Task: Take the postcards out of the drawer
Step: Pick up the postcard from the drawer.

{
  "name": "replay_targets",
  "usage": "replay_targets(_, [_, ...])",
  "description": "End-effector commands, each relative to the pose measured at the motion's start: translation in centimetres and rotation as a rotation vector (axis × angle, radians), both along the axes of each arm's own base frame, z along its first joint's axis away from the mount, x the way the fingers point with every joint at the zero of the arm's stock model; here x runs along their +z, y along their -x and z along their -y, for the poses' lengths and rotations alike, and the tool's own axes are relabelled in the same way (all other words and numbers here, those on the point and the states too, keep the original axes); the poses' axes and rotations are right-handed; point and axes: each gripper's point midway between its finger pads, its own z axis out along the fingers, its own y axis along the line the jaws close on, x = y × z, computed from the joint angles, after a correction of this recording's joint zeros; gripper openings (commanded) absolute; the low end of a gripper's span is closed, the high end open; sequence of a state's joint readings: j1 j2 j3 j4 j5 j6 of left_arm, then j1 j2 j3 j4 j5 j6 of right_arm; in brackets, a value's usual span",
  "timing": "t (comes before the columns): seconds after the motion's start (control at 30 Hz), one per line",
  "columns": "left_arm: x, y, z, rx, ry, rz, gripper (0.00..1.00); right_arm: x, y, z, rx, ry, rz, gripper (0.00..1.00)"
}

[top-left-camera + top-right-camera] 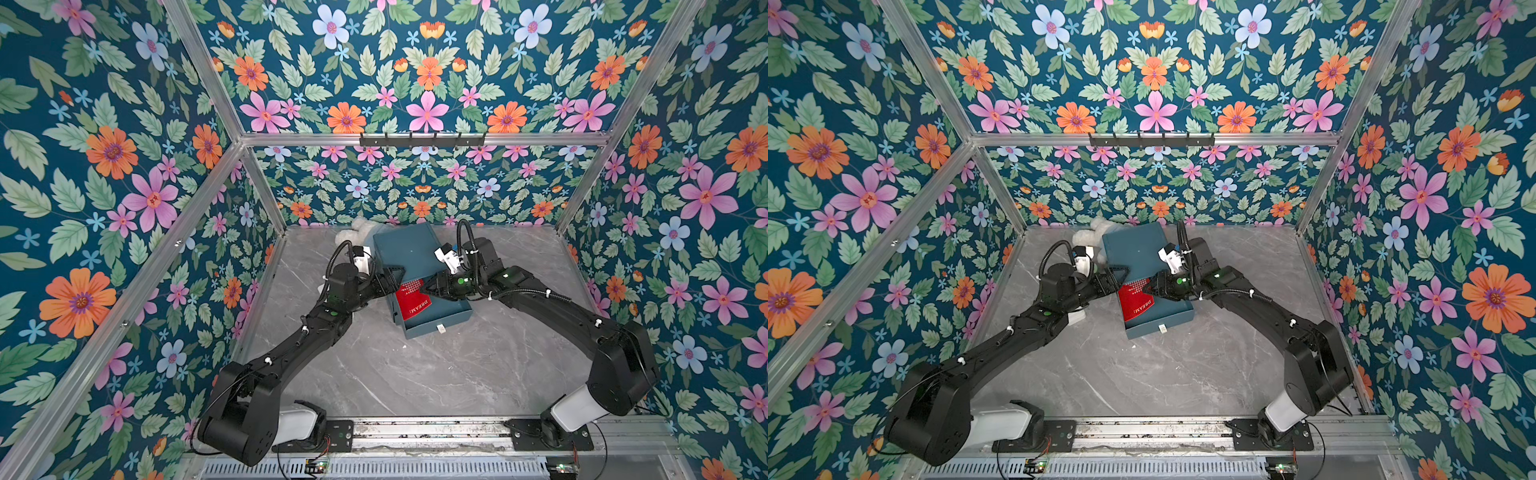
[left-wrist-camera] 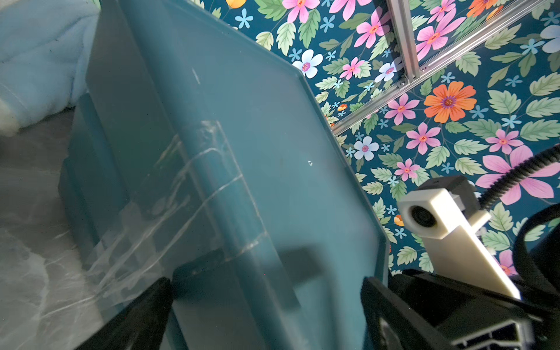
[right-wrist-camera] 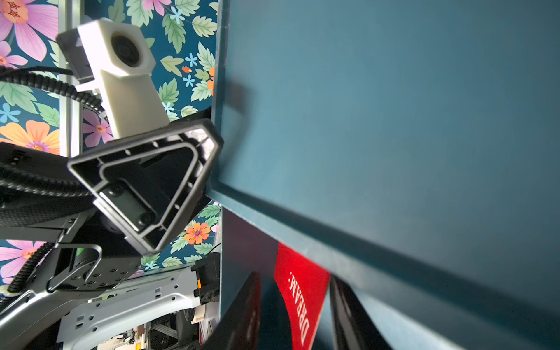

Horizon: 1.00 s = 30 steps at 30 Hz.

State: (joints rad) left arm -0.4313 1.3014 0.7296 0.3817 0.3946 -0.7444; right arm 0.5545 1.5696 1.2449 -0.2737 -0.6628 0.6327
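Postcards point(image 1: 412, 300) show only as red card, the uppermost printed DREAM in white. They lie in the drawer point(image 1: 436, 328), which is pulled out of the front of the teal box point(image 1: 405, 251); how many lie there I cannot tell. The right gripper point(image 1: 427, 287) reaches into the drawer from the box's right side, just in front of the box's mouth. Its fingers point(image 3: 242, 312) are apart, and in the right wrist view an edge of the red card stands between them with a gap on either side. The left gripper point(image 1: 394, 277) sits at the box's front left corner with its jaws spread wide, one finger over the box's top and the other down beside its side wall. A white plush toy point(image 1: 360, 226) rests against the box's far left corner, and the box stands on the grey marble table point(image 1: 415, 374).
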Motion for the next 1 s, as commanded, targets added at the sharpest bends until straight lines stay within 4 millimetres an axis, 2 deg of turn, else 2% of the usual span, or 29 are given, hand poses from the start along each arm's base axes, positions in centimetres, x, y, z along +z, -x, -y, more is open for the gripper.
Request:
replay_targets(0.0, [1.5,0.0,0.6,-0.028,0.036,0.045,0.99,-0.6,-0.3,0.2,-0.043,0.016,-0.026,0.38])
replay_targets(0.3, [1.9,0.0,0.6,-0.027,0.052,0.058,1.00,-2.2,1.2,0.7,-0.072,0.105,-0.107,0.38])
replay_targets(0.43, [2.1,-0.2,0.8,-0.031,0.066,0.064,1.00,-1.8,1.2,0.8,-0.105,0.085,-0.120,0.37])
replay_targets(0.63, [2.0,-0.2,1.2,-0.043,0.075,0.058,1.00,-0.7,0.8,0.0,-0.117,-0.008,-0.109,0.35])
replay_targets(0.83, [2.0,-0.1,1.2,-0.043,0.067,0.060,1.00,-0.7,0.6,0.5,-0.140,0.014,-0.092,0.25])
replay_targets(0.97, [2.0,-0.2,1.0,-0.032,0.058,0.063,1.00,0.1,0.7,0.8,-0.148,0.021,-0.072,0.12])
